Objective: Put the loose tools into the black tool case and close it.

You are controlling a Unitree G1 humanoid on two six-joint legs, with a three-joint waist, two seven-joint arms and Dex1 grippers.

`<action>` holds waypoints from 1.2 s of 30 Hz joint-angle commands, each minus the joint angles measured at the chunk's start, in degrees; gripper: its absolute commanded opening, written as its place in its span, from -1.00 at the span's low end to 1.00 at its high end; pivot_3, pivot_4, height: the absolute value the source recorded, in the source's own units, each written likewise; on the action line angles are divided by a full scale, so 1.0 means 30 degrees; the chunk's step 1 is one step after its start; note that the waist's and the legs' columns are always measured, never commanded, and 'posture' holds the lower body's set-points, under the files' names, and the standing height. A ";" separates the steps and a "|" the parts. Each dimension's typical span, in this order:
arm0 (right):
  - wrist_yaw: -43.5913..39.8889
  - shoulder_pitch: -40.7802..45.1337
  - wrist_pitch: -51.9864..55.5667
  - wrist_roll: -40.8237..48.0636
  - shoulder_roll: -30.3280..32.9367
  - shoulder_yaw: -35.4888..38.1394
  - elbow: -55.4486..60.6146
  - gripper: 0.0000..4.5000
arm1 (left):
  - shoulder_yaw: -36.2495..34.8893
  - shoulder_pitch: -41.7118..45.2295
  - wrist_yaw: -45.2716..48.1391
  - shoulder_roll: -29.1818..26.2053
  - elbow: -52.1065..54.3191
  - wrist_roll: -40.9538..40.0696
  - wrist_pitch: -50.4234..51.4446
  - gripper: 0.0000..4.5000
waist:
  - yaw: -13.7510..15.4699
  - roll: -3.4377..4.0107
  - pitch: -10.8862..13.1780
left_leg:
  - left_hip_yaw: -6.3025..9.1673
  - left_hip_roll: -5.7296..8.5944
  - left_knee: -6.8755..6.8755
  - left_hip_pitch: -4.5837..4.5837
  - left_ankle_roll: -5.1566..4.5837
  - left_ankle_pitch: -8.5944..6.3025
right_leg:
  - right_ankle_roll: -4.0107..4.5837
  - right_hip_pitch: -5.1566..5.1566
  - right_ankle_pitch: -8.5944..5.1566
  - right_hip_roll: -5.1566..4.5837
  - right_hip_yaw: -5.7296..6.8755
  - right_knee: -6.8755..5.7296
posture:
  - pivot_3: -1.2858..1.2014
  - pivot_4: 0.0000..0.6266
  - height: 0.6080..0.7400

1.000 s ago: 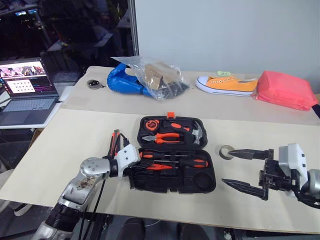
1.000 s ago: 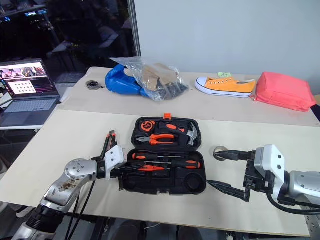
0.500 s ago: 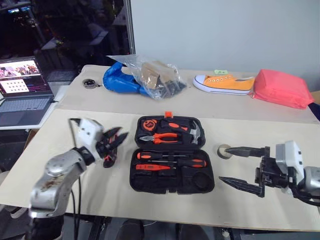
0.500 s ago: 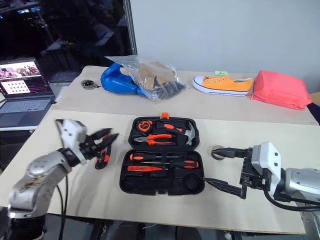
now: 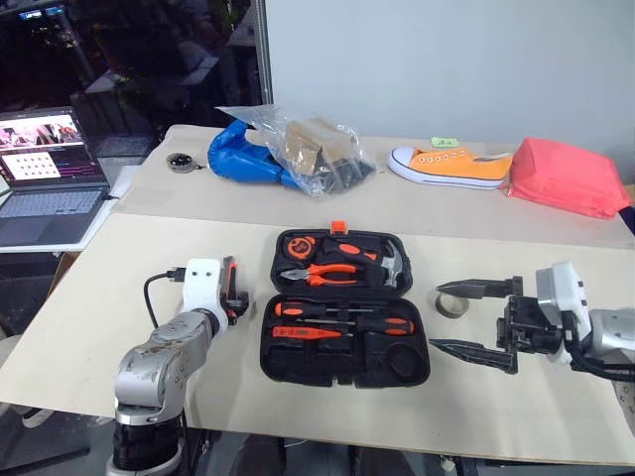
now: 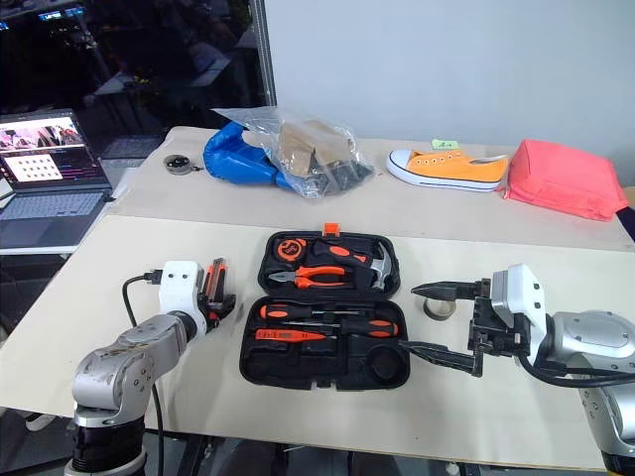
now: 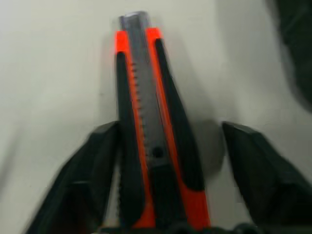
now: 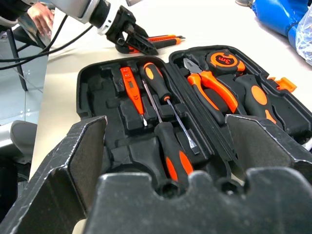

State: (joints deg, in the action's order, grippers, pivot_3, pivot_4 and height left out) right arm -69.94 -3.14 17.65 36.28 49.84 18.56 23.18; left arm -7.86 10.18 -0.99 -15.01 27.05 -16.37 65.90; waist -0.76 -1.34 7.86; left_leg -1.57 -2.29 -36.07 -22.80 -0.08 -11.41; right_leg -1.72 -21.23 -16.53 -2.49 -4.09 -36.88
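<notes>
Tools of the task are found partly stowed: two long screwdrivers (image 5: 342, 318) and the small orange tester screwdriver (image 5: 303, 333) are seen lying in the near half of the open black tool case (image 5: 344, 305), which rests mid-table on the pale board (image 5: 119, 288). The orange-black utility knife (image 7: 155, 131) is seen on the board just beside the case's left edge, lying between the spread fingers of the left gripper (image 7: 168, 170); one finger (image 7: 97, 165) appears to touch the knife's side, while the other stands clear, so no grip can be confirmed. If the fingers are closed off-centre like this, the knife could be pushed sideways or pivoted out rather than clamped, and its slim, smooth body could slip during lifting. The greyish tape roll (image 5: 452, 303) is seen on the board to the right of the case, below the widely parted fingers of the right gripper (image 5: 472, 319). The roll, being low and flat, could be skidded along the board or missed if the fingers are brought together too high. Should either item be laid across a recess rather than into it, the lid could be blocked from shutting and the orange latch (image 5: 338, 227) left unengaged.
</notes>
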 commanded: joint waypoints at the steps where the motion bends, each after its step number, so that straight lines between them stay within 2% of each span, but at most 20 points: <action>1: -0.0002 -0.0131 -0.0134 0.0401 0.0258 0.0733 0.0650 1.00 | -0.0239 -0.0717 0.0501 -0.0044 -0.0240 0.0207 -0.1014 -0.22 | -0.0007 0.0001 -0.0001 | 0.0000 0.0000 0.0000 0.0000 0.0000 0.0000 | 0.0000 0.0000 0.0000 0.0000 -0.0001 0.0000 | 0.03 -0.52 1.00; 4: 0.0117 -0.0293 -0.0103 0.0529 0.0155 0.0833 0.0862 1.00 | -0.1451 -0.0787 0.2293 -0.0241 0.0740 -0.0908 -0.3274 -0.24 | -0.0021 -0.0002 0.0002 | -0.0002 0.0000 0.0001 0.0000 0.0001 0.0000 | 0.0002 0.0000 0.0000 -0.0002 -0.0004 0.0000 | 0.03 -0.52 1.00; 6: -0.0094 -0.0538 -0.0340 0.0657 0.0056 0.0978 0.0905 1.00 | -0.2094 -0.0855 0.5376 -0.1600 0.1929 -0.2512 -0.4660 -0.24 | -0.0014 -0.0024 0.0017 | -0.0006 -0.0006 0.0004 -0.0017 0.0001 0.0000 | 0.0007 -0.0019 0.0001 0.0003 0.0009 0.0002 | 0.03 -0.52 1.00; 7: -0.0258 -0.0637 -0.0466 0.0710 0.0059 0.1089 0.0807 1.00 | -0.2597 -0.0768 0.7398 -0.2371 0.2349 -0.4181 -0.4576 -0.24 | -0.0005 -0.0039 0.0026 | -0.0013 -0.0009 0.0003 -0.0024 0.0001 0.0001 | 0.0016 -0.0027 -0.0003 0.0007 0.0021 0.0000 | 0.03 -0.52 1.00; 9: -0.0590 -0.0816 -0.0483 0.0918 0.0153 0.1368 0.0569 1.00 | -0.2233 -0.0955 1.2005 -0.5077 0.2776 -0.5849 -0.5404 -0.24 | 0.0002 -0.0040 0.0031 | -0.0035 -0.0023 0.0014 -0.0042 0.0004 0.0002 | 0.0035 -0.0038 -0.0009 0.0010 0.0050 0.0011 | 0.03 -0.52 1.00; 11: -0.1071 -0.1036 -0.0602 0.0933 0.0271 0.1537 0.0382 1.00 | -0.1218 -0.0882 1.6150 -0.7636 0.2682 -0.7076 -0.5916 -0.24 | 0.0014 -0.0014 0.0029 | -0.0069 -0.0025 0.0032 -0.0035 0.0007 0.0000 | 0.0047 -0.0039 -0.0018 -0.0001 0.0041 0.0019 | 0.03 -0.52 1.00; 13: -0.1341 -0.1303 -0.0605 0.0856 0.0290 0.1750 0.0277 1.00 | 0.0883 -0.0329 1.9450 -0.9909 0.2036 -0.6548 -0.7263 -0.24 | 0.0072 0.0015 0.0033 | -0.0109 -0.0015 0.0040 -0.0021 0.0006 -0.0001 | 0.0041 -0.0026 -0.0025 -0.0025 0.0039 0.0040 | 0.03 -0.52 1.00; 15: -0.1331 -0.1671 -0.0590 0.0750 0.0251 0.1977 0.0395 1.00 | 0.3581 0.0626 2.1963 -1.1282 0.0982 -0.4627 -0.9684 -0.24 | 0.0102 0.0012 0.0037 | -0.0137 -0.0008 0.0041 -0.0025 0.0006 0.0000 | 0.0043 -0.0028 -0.0031 -0.0029 0.0042 0.0045 | 0.03 -0.52 1.00; 19: -0.1043 -0.2829 -0.0319 0.0879 0.0158 0.2828 0.1163 1.00 | 0.7471 0.3222 2.3231 -1.0737 -0.1296 -0.2114 -1.1765 -0.24 | 0.0202 0.0026 0.0042 | -0.0162 -0.0019 0.0037 -0.0034 0.0002 0.0001 | 0.0054 -0.0033 -0.0040 -0.0014 0.0032 0.0055 | 0.03 -0.52 1.00; 22: -0.0867 -0.3907 -0.0120 0.1003 0.0144 0.3634 0.1850 1.00 | 0.9242 0.4429 2.3492 -0.9871 -0.2282 -0.0914 -1.2364 -0.24 | 0.0213 0.0024 0.0044 | -0.0163 -0.0042 0.0032 -0.0052 0.0000 0.0001 | 0.0049 -0.0045 -0.0042 0.0015 0.0027 0.0052 | 0.03 -0.52 1.00; 30: -0.0499 -0.5283 0.0330 0.1387 0.0190 0.4811 0.2810 1.00 | 1.1468 0.5289 2.4226 -0.9273 -0.2809 0.0354 -1.2039 -0.24 | 0.0022 0.0024 0.0044 | -0.0137 -0.0040 0.0026 -0.0143 -0.0013 -0.0004 | 0.0037 -0.0131 -0.0049 0.0038 0.0032 0.0020 | 0.03 -0.52 1.00; 36: -0.0360 -0.5569 0.0674 0.1620 0.0322 0.5214 0.3182 1.00 | 1.2036 0.5109 2.4055 -0.9217 -0.3039 0.1259 -1.2188 -0.24 | 0.0020 0.0027 0.0042 | -0.0135 -0.0041 -0.0023 -0.0114 -0.0014 -0.0002 | -0.0055 -0.0090 -0.0098 0.0038 0.0030 -0.0002 | 0.03 -0.52 1.00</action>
State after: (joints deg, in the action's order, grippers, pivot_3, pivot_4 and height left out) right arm -71.15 -19.54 19.28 39.62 50.03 31.50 31.12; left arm 27.30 25.09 71.14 -42.66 17.69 -14.09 29.94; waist -0.70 -1.26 7.99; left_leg -1.98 -2.42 -36.14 -23.13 -0.12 -11.41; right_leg -1.90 -21.48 -16.83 -2.38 -4.00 -36.88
